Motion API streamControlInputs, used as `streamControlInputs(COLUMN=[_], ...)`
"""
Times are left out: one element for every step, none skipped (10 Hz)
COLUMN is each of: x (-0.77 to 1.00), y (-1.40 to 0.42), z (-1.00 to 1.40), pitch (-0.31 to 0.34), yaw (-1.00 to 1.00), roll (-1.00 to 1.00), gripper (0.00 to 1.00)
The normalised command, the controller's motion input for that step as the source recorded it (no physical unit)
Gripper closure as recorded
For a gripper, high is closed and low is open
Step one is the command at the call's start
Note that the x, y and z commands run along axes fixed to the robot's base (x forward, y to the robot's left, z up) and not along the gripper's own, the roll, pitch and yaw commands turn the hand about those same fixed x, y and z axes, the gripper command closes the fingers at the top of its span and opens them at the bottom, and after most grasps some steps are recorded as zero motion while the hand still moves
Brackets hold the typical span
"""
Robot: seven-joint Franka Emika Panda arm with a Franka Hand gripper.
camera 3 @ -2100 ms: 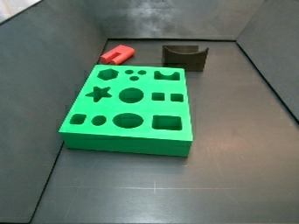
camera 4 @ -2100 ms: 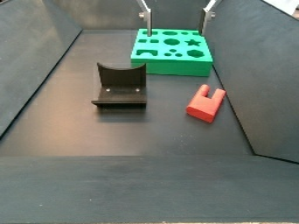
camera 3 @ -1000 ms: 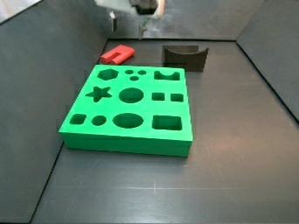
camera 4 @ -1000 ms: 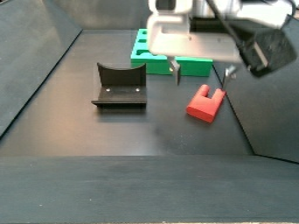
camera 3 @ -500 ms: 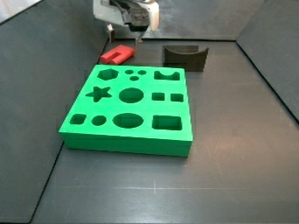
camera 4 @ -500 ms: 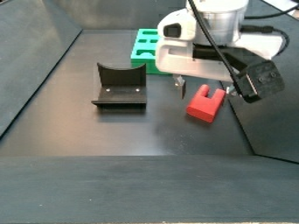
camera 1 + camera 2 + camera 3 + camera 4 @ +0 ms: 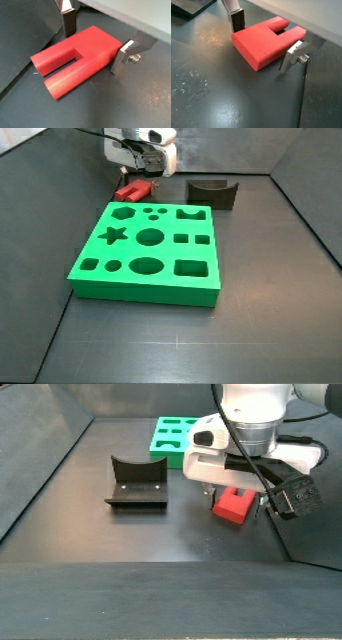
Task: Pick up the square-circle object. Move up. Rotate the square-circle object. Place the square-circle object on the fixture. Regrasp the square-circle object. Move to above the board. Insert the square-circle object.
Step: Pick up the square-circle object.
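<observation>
The end effector (image 7: 97, 46) is down at the dark floor (image 7: 160, 544), its two silver fingers spread apart on either side of the red square-circle object (image 7: 72, 60). In both wrist views the block lies flat between the plates: one finger (image 7: 67, 20) stands against one long side of the boxy body, and the opposite finger (image 7: 123, 56) stands just beside the outer prong. Whether the pads actually touch the red sides I cannot tell; a thin sliver of shadow shows at one plate (image 7: 291, 54). The jaws are open wide enough to straddle the block, not pinching it.

In a wrist view the block's (image 7: 264, 41) two prong-like legs point away from the solid end, with a rectangular slot between them.

In a side view the end effector (image 7: 230, 487) hangs under the white arm, at about 3 o'clock from the fixture (image 7: 135, 482), and the red block (image 7: 237, 503) shows just beneath it, resting on the floor. The green board (image 7: 171, 436) lies at about 1 to 2 o'clock from the fixture, partly hidden by the arm.

In a side view the end effector (image 7: 131, 176) sits at about 11 o'clock of the board (image 7: 147, 250), over the red block (image 7: 130, 191), with the fixture (image 7: 213, 192) well apart at about 1 o'clock of the board.
</observation>
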Motion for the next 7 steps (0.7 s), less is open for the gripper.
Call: streamControlInputs(x=[0.0,0.0,0.0,0.0,0.0,0.0,0.0], y=[0.07,0.0,0.0,0.0,0.0,0.0,0.0], z=[-0.11,0.0,0.0,0.0,0.0,0.0,0.0], pitch=[0.0,0.0,0.0,0.0,0.0,0.0,0.0], yaw=[-0.03,0.0,0.0,0.0,0.0,0.0,0.0], roll=[-0.14,-0.03,0.0,0.0,0.0,0.0,0.0], gripper=[0.0,0.0,0.0,1.0,1.0,1.0,1.0])
